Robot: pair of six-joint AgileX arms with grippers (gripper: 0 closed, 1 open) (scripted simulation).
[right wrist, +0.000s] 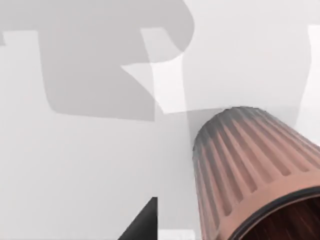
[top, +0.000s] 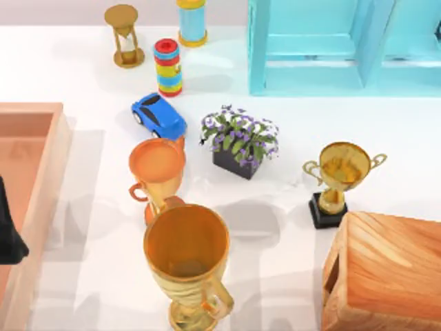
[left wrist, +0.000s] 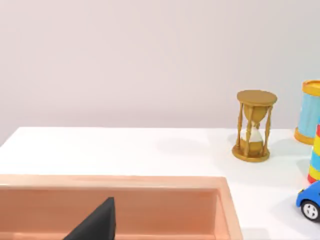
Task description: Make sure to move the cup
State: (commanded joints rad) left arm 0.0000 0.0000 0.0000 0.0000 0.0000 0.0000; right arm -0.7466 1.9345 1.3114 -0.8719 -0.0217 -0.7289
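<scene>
Big gold cup (top: 186, 256) stands upright at the near-centre of the white bench (top: 289, 227), mouth up, handle to its right, and looms large in the top view. Just behind it is an orange cup (top: 157, 167), also upright, w/ a small handle on its left; can't tell if the two touch. A gold trophy (top: 341, 178) on a black base sits well apart on the right side, next to a wooden box (top: 389, 276) at the right-hand near corner. Mid-bench: a blue toy car (top: 158, 116) and a dark pot of purple flowers (top: 239, 140) beside it. Further back are an hourglass (top: 124, 36), a stack of coloured rings (top: 168, 67), a blue cylinder (top: 192, 22) and a teal shelf unit (top: 331, 45). Left gripper (left wrist: 95, 225) is parked over the peach tray (left wrist: 150, 182) at the left edge – clenched or released, can't tell. Right gripper (right wrist: 142, 222) hangs above the bench surface, near a ribbed cup wall (right wrist: 245, 160), coppery w/ a dark rim – grasping or released, can't tell.
</scene>
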